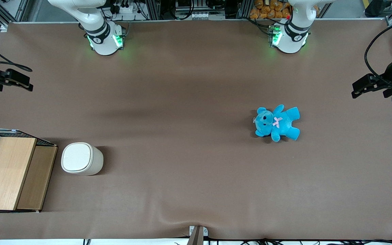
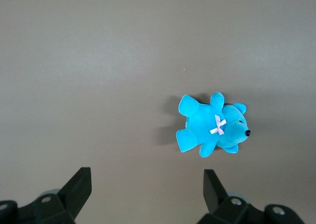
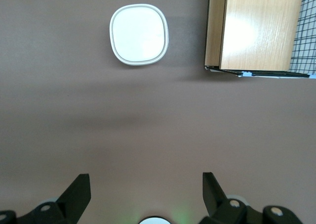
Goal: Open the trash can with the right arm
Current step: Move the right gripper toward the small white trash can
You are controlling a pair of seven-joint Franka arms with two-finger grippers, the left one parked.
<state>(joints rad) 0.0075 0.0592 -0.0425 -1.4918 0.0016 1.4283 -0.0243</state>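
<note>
The trash can (image 1: 81,159) is a small cream-white bin with a white lid lying shut on its rounded-square top. It stands on the brown table beside the wooden-topped crate, toward the working arm's end. It also shows in the right wrist view (image 3: 139,34), seen from above. My right gripper (image 1: 28,84) hangs high over the table edge, farther from the front camera than the trash can and well apart from it. In the right wrist view the gripper (image 3: 145,184) is open and empty, with only bare table between its fingers (image 3: 79,187).
A wire crate with a wooden top (image 1: 9,173) stands close beside the trash can; it also shows in the right wrist view (image 3: 256,28). A blue teddy bear (image 1: 277,122) lies toward the parked arm's end of the table. The two arm bases (image 1: 104,39) stand farthest from the front camera.
</note>
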